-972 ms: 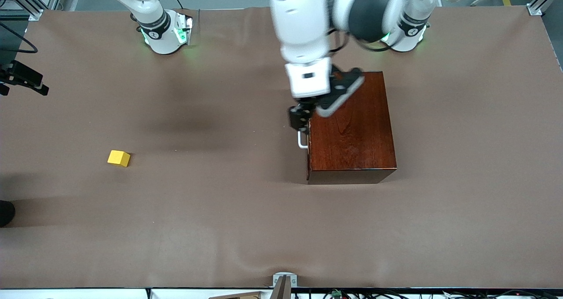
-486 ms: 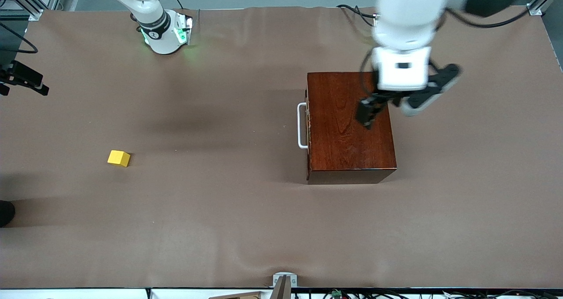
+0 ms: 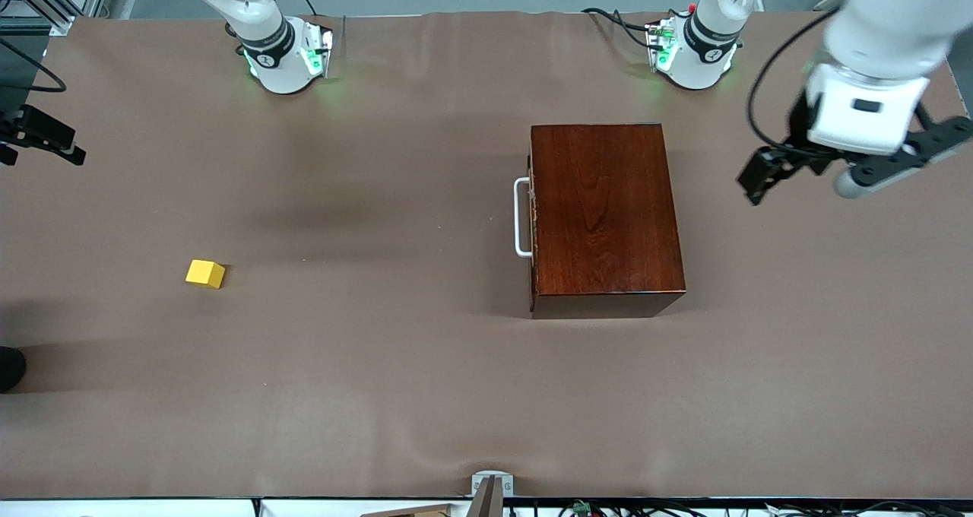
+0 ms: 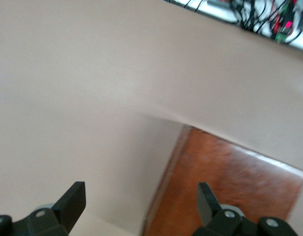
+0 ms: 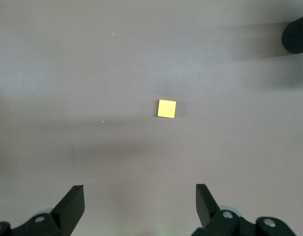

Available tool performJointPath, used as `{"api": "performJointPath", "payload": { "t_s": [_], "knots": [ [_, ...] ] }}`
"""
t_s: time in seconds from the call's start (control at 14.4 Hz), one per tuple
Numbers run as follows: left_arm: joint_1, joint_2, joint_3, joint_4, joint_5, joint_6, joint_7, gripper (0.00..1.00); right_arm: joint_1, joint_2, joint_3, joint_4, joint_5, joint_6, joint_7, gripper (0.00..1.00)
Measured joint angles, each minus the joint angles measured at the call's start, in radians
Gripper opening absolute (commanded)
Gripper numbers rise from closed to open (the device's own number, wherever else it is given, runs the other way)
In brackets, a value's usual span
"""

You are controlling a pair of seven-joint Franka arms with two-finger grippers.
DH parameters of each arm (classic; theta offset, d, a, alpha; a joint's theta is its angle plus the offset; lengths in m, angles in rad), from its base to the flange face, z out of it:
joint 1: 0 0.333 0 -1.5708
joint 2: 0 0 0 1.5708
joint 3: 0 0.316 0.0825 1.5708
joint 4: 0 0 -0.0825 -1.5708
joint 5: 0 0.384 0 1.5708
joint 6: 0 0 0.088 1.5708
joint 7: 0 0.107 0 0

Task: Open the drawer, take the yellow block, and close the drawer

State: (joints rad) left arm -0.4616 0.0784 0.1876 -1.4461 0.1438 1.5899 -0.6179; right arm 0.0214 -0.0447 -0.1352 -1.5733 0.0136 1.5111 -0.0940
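Brown-covered table [image 3: 426,395] carries everything. Mahogany box [image 3: 604,213] sits toward the left arm's end of the table, roughly mid-depth; use it as ref. The drawer [image 3: 534,217] is pushed fully in, front flush w/ the box face that looks toward the right arm's end; white U-handle [image 3: 520,217] sticks out from that face.

Left gripper [image 3: 760,179] hangs in the air over bare table, off the box's side toward the left arm's end, not touching it. Fingers [image 4: 73,199] well apart, nothing btwn them; left wrist view shows a corner of the box top below.

Right gripper [image 5: 140,199] is partly visible at the edge of the front view. Its wrist view looks down on the yellow block, fingers spread wide, empty.

Yellow block [image 3: 205,274] lies on the table well apart from the box, toward the right arm's end and slightly nearer the front camera than the handle.
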Motion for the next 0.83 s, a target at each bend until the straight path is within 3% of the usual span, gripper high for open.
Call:
{"api": "performJointPath", "payload": {
  "t_s": [0.69,0.83],
  "knots": [
    [0.209,0.000,-0.004,-0.006,-0.073,-0.017,0.430,1.00,0.000,0.000,0.001,-0.005,0.001,-0.001,0.000,1.00],
    [0.266,-0.002,-0.050,-0.006,-0.082,-0.017,0.475,1.00,0.000,0.000,0.001,-0.005,0.001,-0.001,0.000,1.00]
  ]
}}
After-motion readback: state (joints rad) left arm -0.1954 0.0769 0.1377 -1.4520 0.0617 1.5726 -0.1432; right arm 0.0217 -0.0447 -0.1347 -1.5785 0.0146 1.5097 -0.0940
